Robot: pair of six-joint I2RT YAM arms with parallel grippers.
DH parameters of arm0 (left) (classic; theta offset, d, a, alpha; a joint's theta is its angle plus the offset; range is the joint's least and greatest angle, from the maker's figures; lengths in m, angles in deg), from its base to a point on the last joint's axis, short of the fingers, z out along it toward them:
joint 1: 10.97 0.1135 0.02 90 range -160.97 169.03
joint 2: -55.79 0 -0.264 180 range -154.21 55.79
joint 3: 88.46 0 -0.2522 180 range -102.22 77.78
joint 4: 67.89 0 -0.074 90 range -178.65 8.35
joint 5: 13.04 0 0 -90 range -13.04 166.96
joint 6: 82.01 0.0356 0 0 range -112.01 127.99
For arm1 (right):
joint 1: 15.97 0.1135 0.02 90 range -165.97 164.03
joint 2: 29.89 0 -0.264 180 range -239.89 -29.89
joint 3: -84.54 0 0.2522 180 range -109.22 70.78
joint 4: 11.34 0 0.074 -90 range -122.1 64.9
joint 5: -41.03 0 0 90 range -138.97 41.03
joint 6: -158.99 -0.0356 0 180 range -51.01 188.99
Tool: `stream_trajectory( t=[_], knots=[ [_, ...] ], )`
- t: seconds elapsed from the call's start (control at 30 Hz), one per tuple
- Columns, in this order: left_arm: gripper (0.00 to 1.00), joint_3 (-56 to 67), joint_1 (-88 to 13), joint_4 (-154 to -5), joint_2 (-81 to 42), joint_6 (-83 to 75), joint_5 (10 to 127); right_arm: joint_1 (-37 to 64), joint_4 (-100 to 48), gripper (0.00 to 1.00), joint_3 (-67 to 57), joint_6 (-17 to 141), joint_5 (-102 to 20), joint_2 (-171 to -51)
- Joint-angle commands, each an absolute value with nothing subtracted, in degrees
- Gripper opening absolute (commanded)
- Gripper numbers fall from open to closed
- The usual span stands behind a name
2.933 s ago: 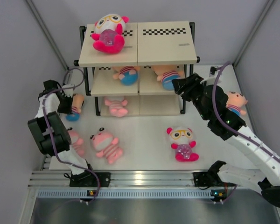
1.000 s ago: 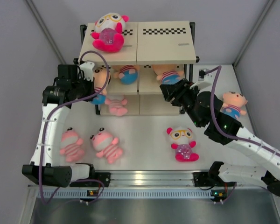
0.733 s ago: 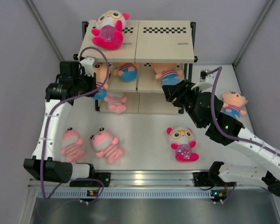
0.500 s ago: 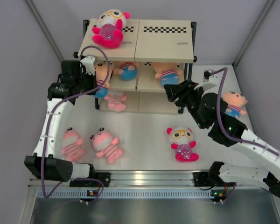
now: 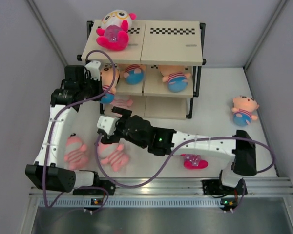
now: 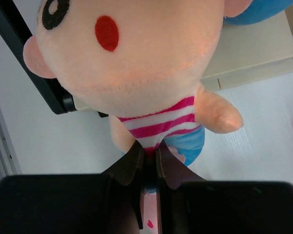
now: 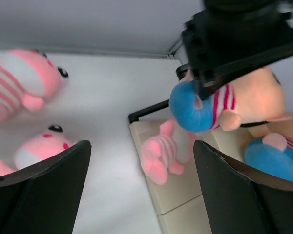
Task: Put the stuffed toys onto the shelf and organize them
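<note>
Left end effector [image 6: 147, 150]: pinched narrow on the held doll [image 6: 136, 53] at its striped shirt, by the left end of the shelf's middle board.
Right end effector [image 5: 106, 131]: fingers spread wide, holding nothing, high over the table [image 5: 210, 126].
In the way: the right arm [image 5: 195, 142] crosses the table, covering most of a magenta doll [image 5: 191, 162] and part of a pink doll [image 5: 113, 155].
Shelf [image 5: 171, 46]: on the top board, a glasses doll [image 5: 115, 30]; on the middle board, a left peach doll [image 5: 134, 75] and a right peach doll [image 5: 175, 78]; on the bottom board, a striped doll [image 5: 119, 102].
Table: a second pink doll [image 5: 75, 152] on the left, a lone peach doll [image 5: 244, 109] on the far right.
Materials: soft plush, beige boards, black frame, checkered strips.
</note>
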State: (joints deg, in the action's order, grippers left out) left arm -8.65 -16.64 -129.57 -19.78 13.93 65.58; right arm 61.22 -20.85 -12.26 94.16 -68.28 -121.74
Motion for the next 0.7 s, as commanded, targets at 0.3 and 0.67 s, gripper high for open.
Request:
stream_trajectory(
  t=[0.3, 0.67],
  knots=[
    [0.08, -7.91, -16.95, -125.77, -14.96, 13.88, 61.58, 51.45, -3.13, 0.85, -17.89, 109.18, -56.71, -132.80],
    [0.08, -8.26, -16.95, -125.68, -15.93, 14.06, 60.00, 48.02, -6.37, 0.85, -21.42, 108.98, -53.02, -137.73]
  ],
)
